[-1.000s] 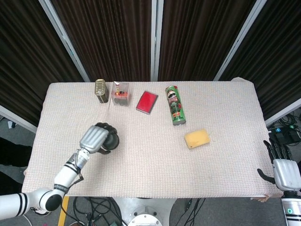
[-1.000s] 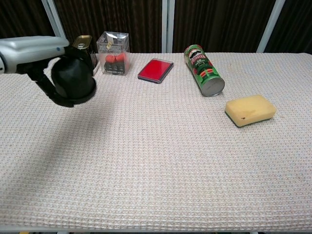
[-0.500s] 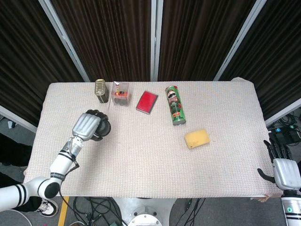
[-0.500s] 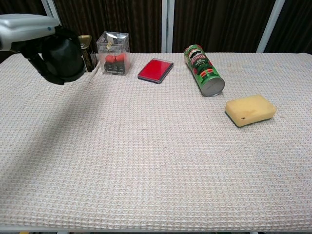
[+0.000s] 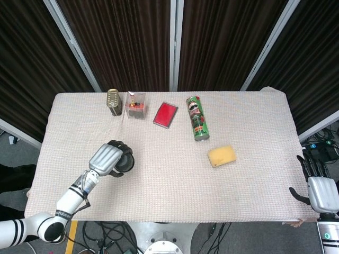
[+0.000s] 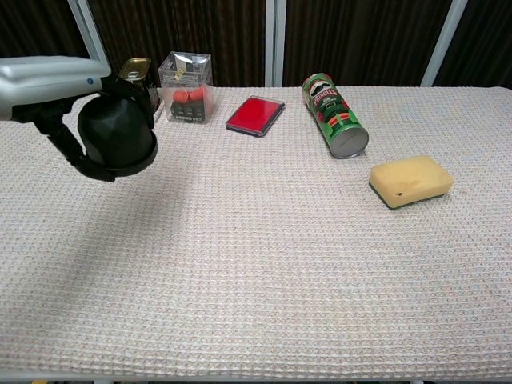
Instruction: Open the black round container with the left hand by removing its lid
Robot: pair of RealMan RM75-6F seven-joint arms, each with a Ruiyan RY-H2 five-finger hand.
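Note:
The black round container [image 5: 126, 161] is in the left half of the table, in my left hand [image 5: 107, 159]. The hand grips it from the side with its fingers curled around its body. In the chest view the container [image 6: 118, 136] looks raised and tilted, with a shadow on the cloth below, and the grey back of the left hand [image 6: 48, 76] lies beside it. I cannot tell whether the lid has come apart from the body. My right hand [image 5: 320, 191] hangs off the table's front right corner, fingers apart, holding nothing.
Along the back stand a tin can [image 5: 113, 100], a clear box [image 5: 135, 105] with red items and a flat red case [image 5: 166, 114]. A green Pringles can [image 5: 197, 117] lies on its side at centre. A yellow sponge [image 5: 222, 155] sits to the right.
Over the last second my left hand carried the container towards the far left, near the tin can. It has now brought it back towards the front and right.

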